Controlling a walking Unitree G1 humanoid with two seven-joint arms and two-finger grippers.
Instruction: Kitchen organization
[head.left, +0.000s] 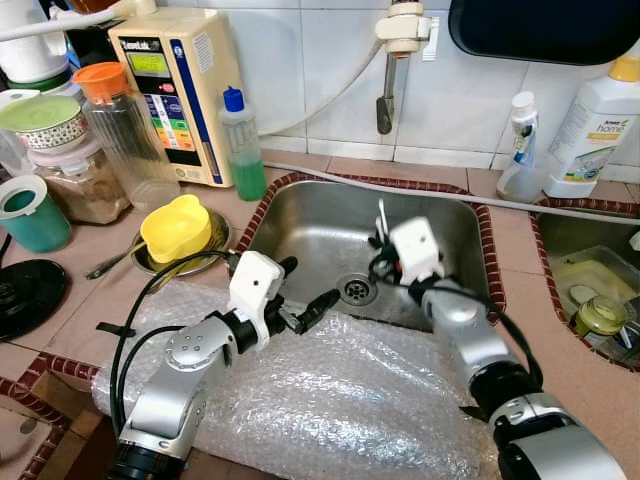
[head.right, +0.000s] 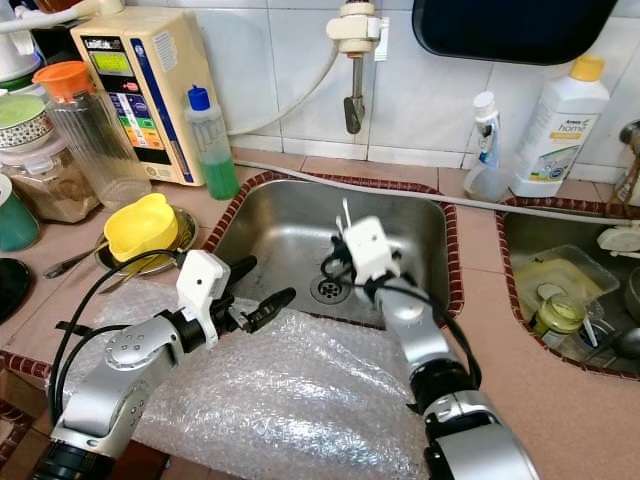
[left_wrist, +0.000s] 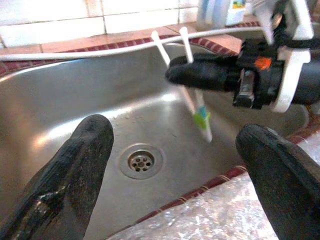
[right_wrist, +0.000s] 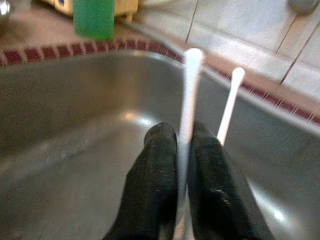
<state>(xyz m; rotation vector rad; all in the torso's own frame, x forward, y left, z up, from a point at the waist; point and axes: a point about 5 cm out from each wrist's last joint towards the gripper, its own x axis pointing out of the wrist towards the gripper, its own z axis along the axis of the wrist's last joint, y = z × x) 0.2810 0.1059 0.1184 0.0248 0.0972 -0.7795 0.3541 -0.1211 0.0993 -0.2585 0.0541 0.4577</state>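
Note:
My right gripper (head.left: 380, 255) hangs over the steel sink (head.left: 300, 225), shut on a white toothbrush (right_wrist: 191, 85) with green bristles (left_wrist: 201, 119) pointing down toward the drain (head.left: 357, 290). A second white handle (right_wrist: 229, 105) stands right beside it, behind one finger; whether it is clamped too I cannot tell. My left gripper (head.left: 308, 285) is open at the sink's front rim, just above the bubble wrap (head.left: 330, 390), with nothing between its fingers (left_wrist: 90, 150). It faces the right gripper across the basin.
The counter left of the sink holds a yellow bowl (head.left: 176, 226) on a metal plate, a green soap bottle (head.left: 243, 145), a water purifier (head.left: 180, 90) and jars. The faucet (head.left: 388, 90) hangs over the basin. Detergent bottles (head.left: 595, 125) and a second sink (head.left: 590, 290) with dishes are at right.

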